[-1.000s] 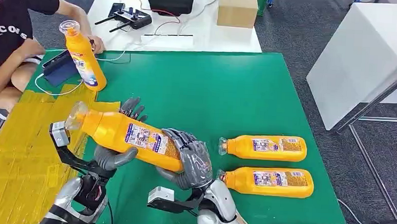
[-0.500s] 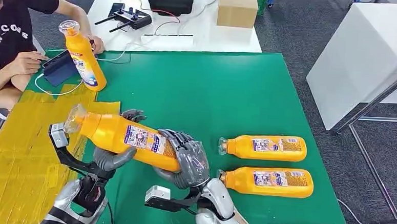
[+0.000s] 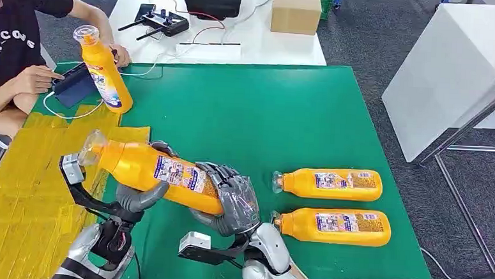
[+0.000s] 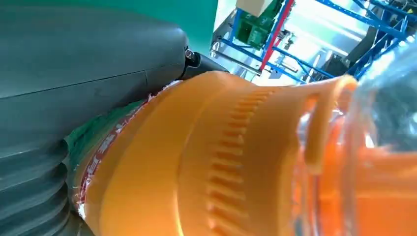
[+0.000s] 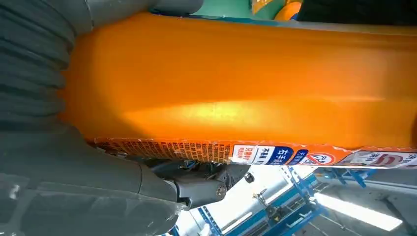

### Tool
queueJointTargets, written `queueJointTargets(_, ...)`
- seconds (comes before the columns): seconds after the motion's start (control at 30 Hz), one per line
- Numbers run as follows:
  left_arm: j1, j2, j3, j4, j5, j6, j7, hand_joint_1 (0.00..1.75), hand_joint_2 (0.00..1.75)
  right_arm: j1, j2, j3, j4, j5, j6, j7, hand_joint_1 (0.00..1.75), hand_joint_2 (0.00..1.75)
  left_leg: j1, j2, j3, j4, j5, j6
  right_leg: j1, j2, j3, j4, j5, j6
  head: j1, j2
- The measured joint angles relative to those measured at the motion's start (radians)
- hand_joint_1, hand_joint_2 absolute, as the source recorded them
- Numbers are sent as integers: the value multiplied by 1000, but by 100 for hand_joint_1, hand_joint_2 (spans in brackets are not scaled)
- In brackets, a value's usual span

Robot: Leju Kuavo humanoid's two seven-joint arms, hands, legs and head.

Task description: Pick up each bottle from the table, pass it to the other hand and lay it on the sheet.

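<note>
Held bottle (image 3: 157, 172): an orange bottle with a clear cap, lying nearly level in the air above the green mat's (image 3: 246, 107) near left part, cap end over the edge of the yellow sheet (image 3: 21, 191). Against a second ago it sits slightly lower and further left.
Right hand (image 3: 232, 202): fingers wrapped over the bottle's base end, grasping it, as before.
Left hand (image 3: 141, 194): thumb under the bottle's middle, dark fingers showing behind it; it cups the bottle. Its fingers stuck up higher behind the bottle a second ago.
Lying bottles: two on the mat to the right, one farther (image 3: 328, 183) and one nearer (image 3: 331, 226), both unmoved.
Standing bottle (image 3: 103, 70): upright at the mat's far left corner, unmoved.
Person (image 3: 13, 44): at far left, one hand now at the dark device (image 3: 74, 83) beside the standing bottle.
</note>
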Motion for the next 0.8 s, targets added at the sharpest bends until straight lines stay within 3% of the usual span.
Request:
queueJointTargets(0.17, -6, -23, 2, -28, -52, 122, -45, 175, 175, 29, 0, -5, -10, -131, -10, -78, 0, 175, 0, -1, -1, 0, 0, 0, 0, 0, 0, 0, 0, 0, 0, 0)
queueJointTargets(0.3, -32, -39, 17, -92, -416, 505, -172, 175, 175, 88, -9, -30, -119, -237, -42, -130, 0, 175, 0, 0, -1, 0, 0, 0, 0, 0, 0, 0, 0, 0, 0, 0)
queueJointTargets(0.43, -74, -24, 67, -113, -821, 761, -178, 175, 175, 161, -33, -83, -285, -272, -44, -151, 0, 175, 0, -4, -1, 0, 1, 0, 0, -3, 0, 0, 0, 0, 0, 0)
queueJointTargets(0.67, -135, -10, 146, -111, -1139, 872, -125, 175, 175, 229, -54, -178, -483, -307, -33, -185, 0, 175, 0, -1, -1, 0, 1, 0, 0, -2, 0, 0, 0, 0, 0, 0)
queueJointTargets(0.8, -184, 11, 158, -87, -1428, 877, 17, 175, 175, 235, -58, -204, -538, -335, -20, -190, 0, 175, 0, -1, -1, 0, 1, 0, 0, -2, 0, 0, 0, 0, 0, 0)
